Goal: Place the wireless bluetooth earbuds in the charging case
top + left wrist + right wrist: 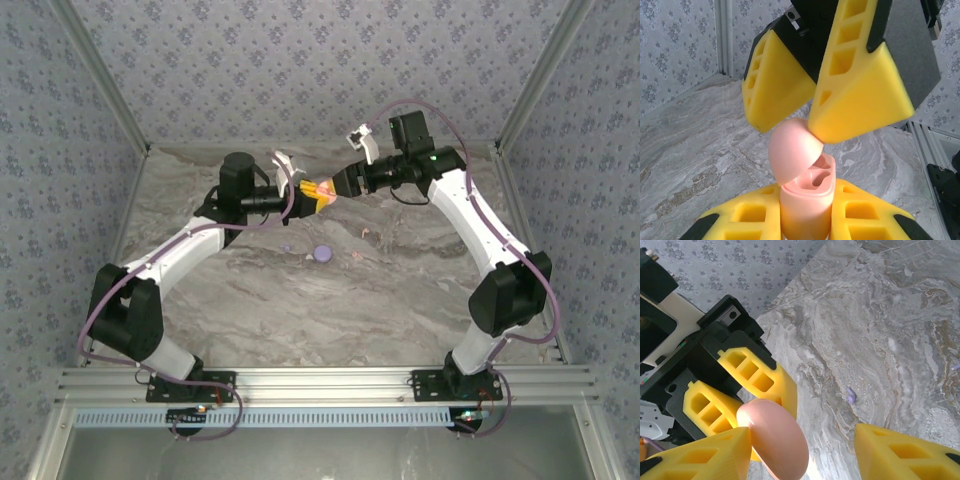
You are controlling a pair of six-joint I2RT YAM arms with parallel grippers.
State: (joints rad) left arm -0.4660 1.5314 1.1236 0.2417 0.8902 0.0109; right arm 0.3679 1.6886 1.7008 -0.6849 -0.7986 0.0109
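Earbuds [851, 395]: tiny lilac and pale pink bits lying loose on the table [400, 300], none in the case yet. From above, one lilac bit [287, 246] lies just left of the lilac disc [322, 253] and a pink bit [357, 252] just right of it. All sit well below the raised grippers.

Handling, our read:
- Hard plastic, near weightless, smooth and rounded. We expect them to skate or flick off the marble if a pad lands off-centre.
- They are much smaller than the foam pads, so pinch across the widest part, low to the table, and close slowly.
- They are stiff enough for a firm pinch. The risk is losing one, not crushing it.

Charging case [805, 215]: a pink capsule held upright in the air, with both wells visible and empty. Its lid [792, 155] is hinged back to the left.

Left gripper [308, 197]: fingers clamped on the case body, which looks steady.

Right gripper [345, 185]: jaws apart and holding nothing. The lid dome sits between them, against one finger [705, 452] and clear of the other.

The wells are shaped, so each bud will likely need the right orientation. We can't tell from here which bud goes in which well.
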